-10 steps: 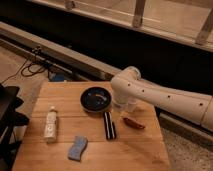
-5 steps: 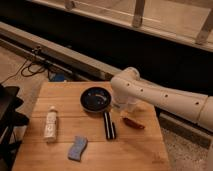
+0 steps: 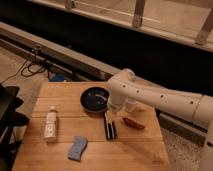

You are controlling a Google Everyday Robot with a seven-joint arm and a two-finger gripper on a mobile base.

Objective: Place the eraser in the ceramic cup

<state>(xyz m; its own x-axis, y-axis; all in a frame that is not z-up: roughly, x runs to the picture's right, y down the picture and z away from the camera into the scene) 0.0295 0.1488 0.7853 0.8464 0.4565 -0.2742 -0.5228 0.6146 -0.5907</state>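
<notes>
The eraser, a long black block with a pale stripe, lies on the wooden table just in front of the dark blue bowl. The ceramic cup, small and whitish, stands to the right of the bowl, partly hidden behind my arm. My gripper hangs down from the white arm, right over the far end of the eraser, between the bowl and the cup.
A dark blue round bowl sits at the middle back of the table. A white bottle lies at the left. A blue wavy sponge lies at the front. A small red-brown oblong thing lies right of the eraser. A black chair stands at the left edge.
My arm has shifted slightly left and down, bringing the gripper closer to the eraser's far end. The things on the table have not moved.
</notes>
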